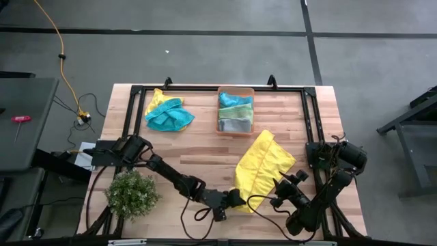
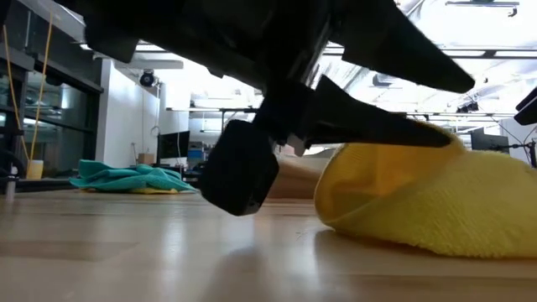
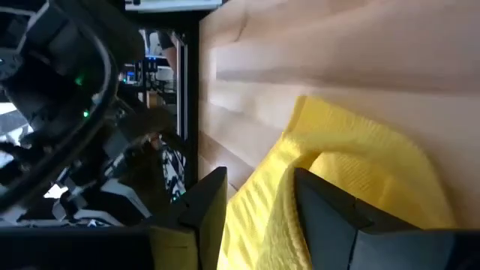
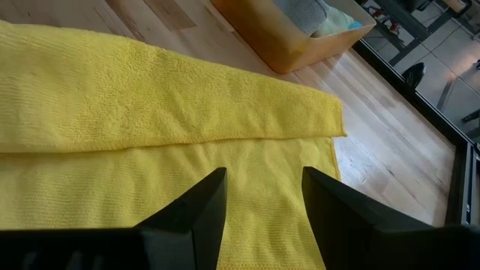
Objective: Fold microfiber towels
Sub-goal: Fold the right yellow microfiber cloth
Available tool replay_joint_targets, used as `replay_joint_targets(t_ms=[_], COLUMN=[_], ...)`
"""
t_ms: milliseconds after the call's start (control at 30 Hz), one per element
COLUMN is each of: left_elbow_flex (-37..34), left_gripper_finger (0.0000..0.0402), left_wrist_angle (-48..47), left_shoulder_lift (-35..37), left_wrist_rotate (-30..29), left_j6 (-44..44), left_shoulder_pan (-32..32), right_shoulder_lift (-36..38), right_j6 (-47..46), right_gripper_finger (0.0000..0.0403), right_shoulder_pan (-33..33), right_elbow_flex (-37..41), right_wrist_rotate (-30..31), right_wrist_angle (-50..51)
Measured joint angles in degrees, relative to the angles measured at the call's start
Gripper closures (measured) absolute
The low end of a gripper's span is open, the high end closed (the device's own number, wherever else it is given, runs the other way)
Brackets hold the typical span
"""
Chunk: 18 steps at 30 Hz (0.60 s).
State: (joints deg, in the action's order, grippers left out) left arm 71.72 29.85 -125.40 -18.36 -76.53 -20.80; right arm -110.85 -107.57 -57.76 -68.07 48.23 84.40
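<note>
**Both arms at the yellow towel, near edge of the table**

Yellow towel point(image 1: 263, 164) lies on the wooden table point(image 1: 205, 150), right of centre and toward the near edge. It is partly folded — in the right wrist view one layer lies doubled over another, its edge running straight across the cloth.

Left gripper point(image 1: 235, 199) reaches in low from the left side, at the towel's near-left corner. In the left wrist view its fingers point(image 3: 334, 214) stand apart with a raised fold of yellow cloth between them. Whether they pinch the cloth or only straddle it — cannot tell. From table height the towel shows bunched up into a hump just under the dark arm.

Right gripper point(image 1: 285, 183) sits at the towel's near-right edge. Its two fingers point(image 4: 199, 210) are parted, hovering over the flat lower layer, with a clear gap between them and nothing gripped.

Orange bin point(image 1: 235, 109) stands at the far side of the table, centre, with folded towels point(image 1: 235, 111) stacked inside: teal, green and grey showing from above.

Left of the bin, a loose heap of towels point(image 1: 168, 115) — mostly teal, a yellow one poking out beneath. It is well apart from both grippers.

Small green plant point(image 1: 131, 193) stands at the near-left corner of the table, beside the left arm.
</note>
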Motion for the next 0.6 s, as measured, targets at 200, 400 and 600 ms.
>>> replay_joint_targets(t_ms=[200,400,600], left_elbow_flex=[-0.01,0.00,0.00], left_gripper_finger=[0.0273,0.0313,0.0392], left_wrist_angle=[-0.06,-0.15,-0.06], left_shoulder_lift=[0.00,0.00,0.00], left_wrist_rotate=[0.49,1.10,1.07], left_j6=[1.97,2.90,3.20], left_shoulder_pan=[0.15,-0.07,-0.18], right_shoulder_lift=[0.00,0.00,0.00], right_j6=[-0.02,0.01,-0.02], right_gripper_finger=[0.0236,0.0236,0.0236], right_shoulder_pan=[0.02,0.02,0.01], right_elbow_flex=[0.00,0.00,0.00], right_wrist_rotate=[0.00,0.02,0.02], right_wrist_angle=[0.00,0.02,0.02])
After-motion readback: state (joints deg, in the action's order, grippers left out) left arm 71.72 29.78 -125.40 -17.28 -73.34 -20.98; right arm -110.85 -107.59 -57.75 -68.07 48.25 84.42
